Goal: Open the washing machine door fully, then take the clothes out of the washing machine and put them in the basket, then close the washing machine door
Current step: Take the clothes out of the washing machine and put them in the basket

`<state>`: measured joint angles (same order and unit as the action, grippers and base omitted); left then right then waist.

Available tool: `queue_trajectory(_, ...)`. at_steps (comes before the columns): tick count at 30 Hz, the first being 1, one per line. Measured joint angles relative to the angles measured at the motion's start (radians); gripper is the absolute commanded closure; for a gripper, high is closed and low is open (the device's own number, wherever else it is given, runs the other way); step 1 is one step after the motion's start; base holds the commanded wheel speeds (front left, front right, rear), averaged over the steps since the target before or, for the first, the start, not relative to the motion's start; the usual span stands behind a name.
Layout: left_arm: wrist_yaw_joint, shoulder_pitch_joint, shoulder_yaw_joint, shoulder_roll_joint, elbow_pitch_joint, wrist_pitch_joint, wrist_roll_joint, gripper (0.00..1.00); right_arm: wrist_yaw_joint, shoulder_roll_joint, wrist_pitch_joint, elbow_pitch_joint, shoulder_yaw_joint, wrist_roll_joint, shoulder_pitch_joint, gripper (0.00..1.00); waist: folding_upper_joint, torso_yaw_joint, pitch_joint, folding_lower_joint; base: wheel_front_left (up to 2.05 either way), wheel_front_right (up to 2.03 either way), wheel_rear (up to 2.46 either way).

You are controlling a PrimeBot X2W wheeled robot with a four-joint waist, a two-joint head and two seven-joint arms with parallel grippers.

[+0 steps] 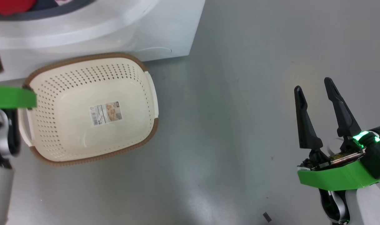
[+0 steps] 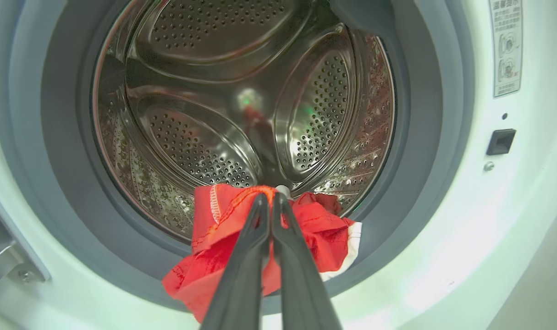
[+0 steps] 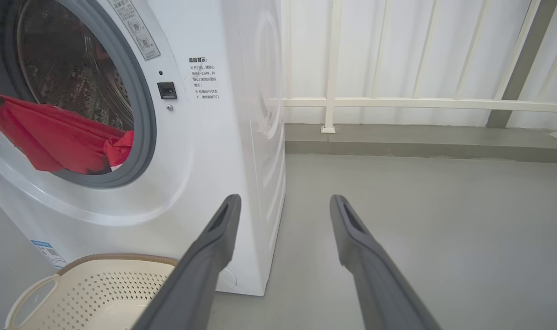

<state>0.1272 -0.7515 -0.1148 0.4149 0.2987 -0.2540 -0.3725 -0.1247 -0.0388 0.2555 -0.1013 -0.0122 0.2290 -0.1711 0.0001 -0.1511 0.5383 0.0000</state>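
The left gripper point(image 2: 271, 197) has its jaws closed on the red clothes point(image 2: 214, 229) at the lower lip of the washing machine point(image 3: 214, 151). Its fingers point(image 2: 241, 275) hide part of the cloth. The basket point(image 1: 68, 84) stands on the floor point(image 1: 240, 125) before the machine, its left rim partly covered. The right gripper point(image 1: 313, 85) has its jaws open, holding nothing.

Left gripper point(image 2: 270, 196) jaws pinched together, right gripper point(image 1: 312, 83) jaws spread.
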Motion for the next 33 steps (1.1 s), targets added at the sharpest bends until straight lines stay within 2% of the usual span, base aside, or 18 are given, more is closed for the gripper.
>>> queue_trajectory(17,0.073,0.279,-0.053,-0.025,-0.279,0.041,0.002,1.00,0.000,0.000,0.000,0.007,0.028,0.000,0.048,0.00,-0.0001,0.021,-0.132,0.0000,0.00,0.00,0.00)
queue_trajectory(28,0.112,0.379,-0.083,-0.029,-0.473,0.083,0.011,1.00,0.000,0.000,0.000,0.003,0.038,0.000,0.069,0.00,0.0000,0.046,-0.163,-0.0001,0.00,0.00,0.00)
queue_trajectory(33,0.116,0.390,-0.091,-0.030,-0.521,0.095,0.011,1.00,0.000,0.000,0.000,0.001,0.039,0.000,0.069,0.00,0.0000,0.053,-0.160,0.0000,0.00,0.00,0.00)
